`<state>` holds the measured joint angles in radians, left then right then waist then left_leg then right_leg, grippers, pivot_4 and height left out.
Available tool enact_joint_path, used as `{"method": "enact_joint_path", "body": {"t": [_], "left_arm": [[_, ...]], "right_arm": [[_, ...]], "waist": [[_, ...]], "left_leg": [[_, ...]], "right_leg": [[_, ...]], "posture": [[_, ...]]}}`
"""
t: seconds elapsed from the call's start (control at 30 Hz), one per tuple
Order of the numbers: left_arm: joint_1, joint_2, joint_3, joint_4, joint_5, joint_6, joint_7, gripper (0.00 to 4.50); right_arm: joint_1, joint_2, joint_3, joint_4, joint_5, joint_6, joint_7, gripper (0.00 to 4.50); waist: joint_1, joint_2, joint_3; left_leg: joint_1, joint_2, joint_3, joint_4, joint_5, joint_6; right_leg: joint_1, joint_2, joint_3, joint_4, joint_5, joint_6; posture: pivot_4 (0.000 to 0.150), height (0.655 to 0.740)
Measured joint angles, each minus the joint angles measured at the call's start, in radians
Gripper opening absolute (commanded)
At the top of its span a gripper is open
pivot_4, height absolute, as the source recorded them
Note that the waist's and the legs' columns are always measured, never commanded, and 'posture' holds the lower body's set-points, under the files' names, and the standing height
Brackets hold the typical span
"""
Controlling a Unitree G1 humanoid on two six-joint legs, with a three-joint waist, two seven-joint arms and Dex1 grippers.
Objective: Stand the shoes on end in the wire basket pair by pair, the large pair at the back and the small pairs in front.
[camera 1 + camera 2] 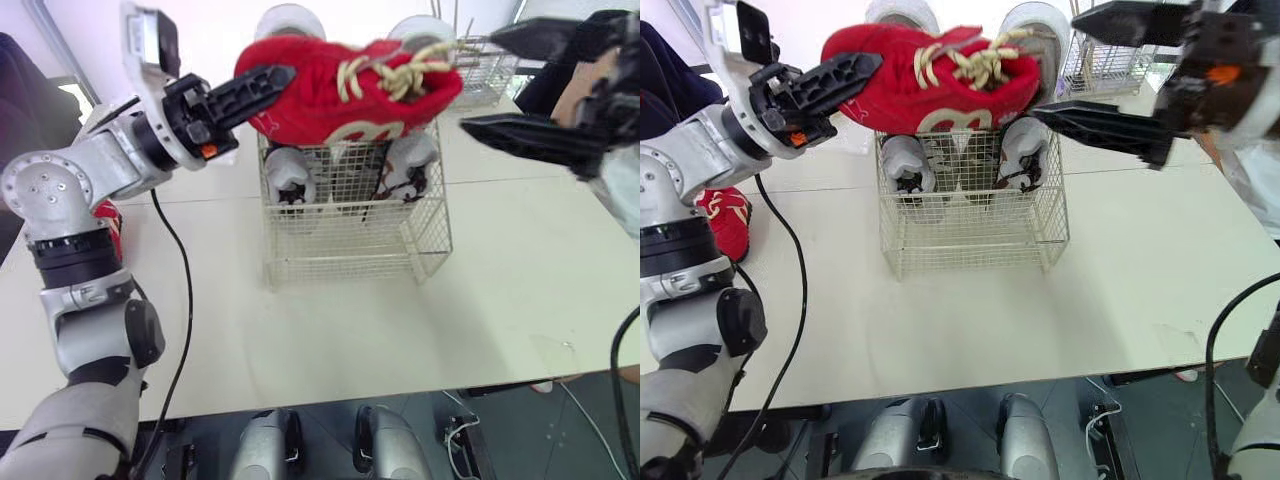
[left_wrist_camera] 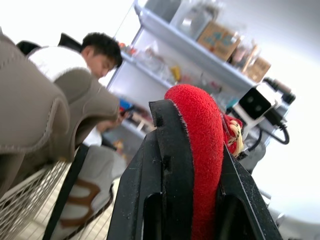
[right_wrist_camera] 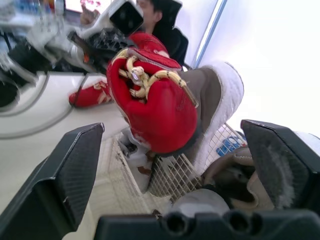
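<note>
We hold the red shoe level over the wire basket at 12 o'clock, left gripper clamped on its toe from 9, right gripper gaping at 3, presumably ready to upend it.

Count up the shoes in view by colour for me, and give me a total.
Red shoes: 2, the lifted red shoe and the other red shoe
Small white-grey shoes: 2
Large beige shoes: 2
Total: 6
</note>
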<state>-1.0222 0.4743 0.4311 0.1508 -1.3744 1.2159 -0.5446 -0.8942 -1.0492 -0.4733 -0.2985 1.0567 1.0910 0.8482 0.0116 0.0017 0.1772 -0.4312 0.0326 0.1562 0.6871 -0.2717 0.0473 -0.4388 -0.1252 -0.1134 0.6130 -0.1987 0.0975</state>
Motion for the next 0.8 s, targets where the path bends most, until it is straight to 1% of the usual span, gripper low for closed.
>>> {"method": "enact_joint_path", "body": {"t": [0.1, 0.17, 0.23, 0.27, 0.33, 0.4, 0.5, 0.8], "left_arm": [[0.009, -0.048, 0.036, -0.001, -0.040, -0.052, 0.052, 0.30], [0.010, -0.085, 0.047, -0.011, -0.061, -0.088, 0.080, 0.30], [0.017, -0.128, 0.057, -0.029, -0.075, -0.137, 0.103, 0.30], [0.019, -0.152, 0.053, -0.033, -0.077, -0.153, 0.111, 0.30], [0.025, -0.182, 0.049, -0.037, -0.077, -0.178, 0.117, 0.30], [0.025, -0.208, 0.041, -0.038, -0.077, -0.203, 0.125, 0.30], [0.028, -0.226, 0.023, -0.049, -0.078, -0.223, 0.134, 0.30], [0.056, -0.234, -0.022, -0.083, -0.073, -0.247, 0.136, 0.30]], "right_arm": [[0.086, 0.095, -0.128, 0.014, 0.133, 0.066, -0.187, 4.47], [0.151, 0.185, -0.156, 0.001, 0.213, 0.067, -0.314, 4.47], [0.192, 0.335, -0.147, -0.028, 0.318, 0.026, -0.467, 4.47], [0.196, 0.389, -0.126, -0.037, 0.361, 0.001, -0.528, 4.47], [0.180, 0.469, -0.080, -0.051, 0.409, -0.058, -0.627, 4.47], [0.145, 0.542, -0.033, -0.053, 0.423, -0.123, -0.691, 4.47], [0.106, 0.614, 0.031, -0.052, 0.429, -0.197, -0.738, 4.47], [0.042, 0.671, 0.142, -0.011, 0.403, -0.314, -0.722, 4.47]], "waist": [[0.000, -0.003, -0.001], [0.000, -0.003, -0.001], [-0.002, -0.003, -0.001], [-0.002, -0.002, 0.000], [-0.003, -0.002, 0.000], [-0.005, -0.002, 0.000], [-0.002, -0.002, 0.000], [-0.005, -0.002, 0.000]], "left_leg": [[0.003, 0.000, 0.000, 0.000, 0.000, 0.000], [0.005, 0.000, 0.000, 0.000, 0.000, 0.000], [0.005, 0.000, 0.000, 0.000, 0.000, 0.000], [0.005, 0.000, 0.000, 0.000, 0.000, 0.000], [0.005, 0.000, 0.000, 0.000, 0.000, 0.000], [0.005, -0.001, 0.000, 0.000, 0.000, 0.000], [0.004, -0.001, 0.000, 0.000, 0.000, 0.000], [0.005, -0.001, 0.000, 0.000, 0.000, 0.000]], "right_leg": [[0.003, 0.000, 0.000, 0.000, 0.000, 0.000], [0.005, 0.000, 0.000, 0.000, 0.000, 0.000], [0.005, 0.000, 0.000, 0.001, 0.000, 0.000], [0.004, 0.000, 0.000, 0.001, 0.000, 0.000], [0.004, 0.000, 0.000, 0.001, 0.000, 0.000], [0.004, 0.001, 0.000, 0.001, 0.000, 0.000], [0.004, 0.001, 0.000, 0.001, 0.000, 0.000], [0.004, 0.001, 0.000, 0.000, 0.000, 0.000]], "posture": [[0.150, 0.7400], [0.150, 0.7400], [0.150, 0.7400], [0.150, 0.7400], [0.150, 0.7400], [0.150, 0.7400], [0.150, 0.7400], [0.150, 0.7400]]}}
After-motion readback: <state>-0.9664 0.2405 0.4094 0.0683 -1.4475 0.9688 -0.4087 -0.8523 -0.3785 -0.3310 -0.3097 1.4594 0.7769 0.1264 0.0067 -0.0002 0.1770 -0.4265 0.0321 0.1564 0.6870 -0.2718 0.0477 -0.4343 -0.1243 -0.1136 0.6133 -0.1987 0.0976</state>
